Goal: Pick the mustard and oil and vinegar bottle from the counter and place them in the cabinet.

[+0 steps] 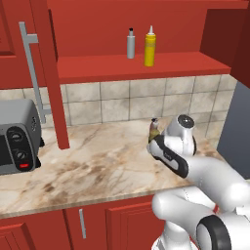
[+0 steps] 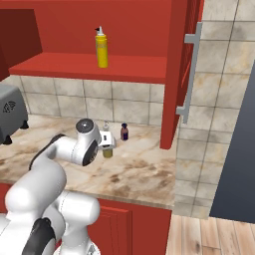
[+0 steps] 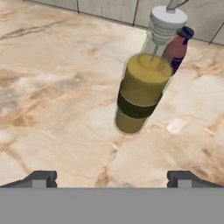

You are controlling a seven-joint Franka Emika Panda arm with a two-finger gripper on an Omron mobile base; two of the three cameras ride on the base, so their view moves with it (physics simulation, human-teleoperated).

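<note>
Jaws are wide; lower the gripper point(image 3: 111, 178) straight around the oil and vinegar bottle point(image 3: 140, 94) (mind its small brown neighbor point(image 3: 177, 51)), then squeeze.

The counter point(image 1: 97, 166) bears the oil and vinegar bottle point(image 3: 140, 94) (upright) and a toaster oven point(image 1: 17, 136).

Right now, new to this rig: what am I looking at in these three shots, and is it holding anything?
A white robot arm on a drivable base, in a rendered kitchen. Two pictures come from cameras on the base, behind the arm to its left and right. The third looks along the gripper, whose dark tips stand wide apart at the bottom: open, holding nothing. On the counter just ahead of it stands the oil and vinegar bottle, with a small dark brown bottle behind. The mustard already stands on the cabinet shelf beside a grey bottle. A toaster oven sits at the left.
</note>
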